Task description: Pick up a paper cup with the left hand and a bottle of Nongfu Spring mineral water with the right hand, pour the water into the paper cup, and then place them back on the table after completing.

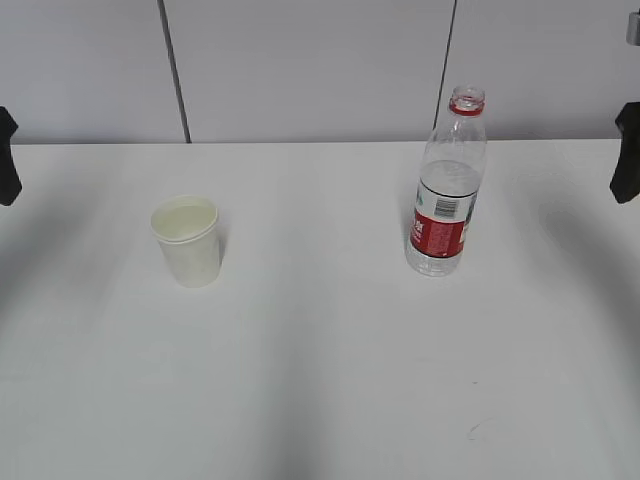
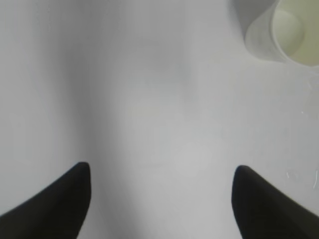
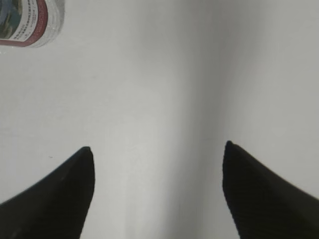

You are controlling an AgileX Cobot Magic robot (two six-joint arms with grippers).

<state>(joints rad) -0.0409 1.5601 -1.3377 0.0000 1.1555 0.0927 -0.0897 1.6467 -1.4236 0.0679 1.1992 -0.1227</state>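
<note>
A white paper cup [image 1: 187,241] stands upright on the white table [image 1: 320,350], left of centre. It also shows at the top right of the left wrist view [image 2: 286,31]. An uncapped clear water bottle with a red label [image 1: 446,190] stands upright right of centre; its label end shows at the top left of the right wrist view [image 3: 31,22]. My left gripper [image 2: 162,172] is open and empty over bare table, apart from the cup. My right gripper [image 3: 157,154] is open and empty, apart from the bottle. In the exterior view only black arm parts show, at the left edge [image 1: 7,157] and the right edge [image 1: 627,152].
A grey panelled wall [image 1: 320,65] runs behind the table's far edge. A small dark scuff mark [image 1: 474,431] lies on the table near the front right.
</note>
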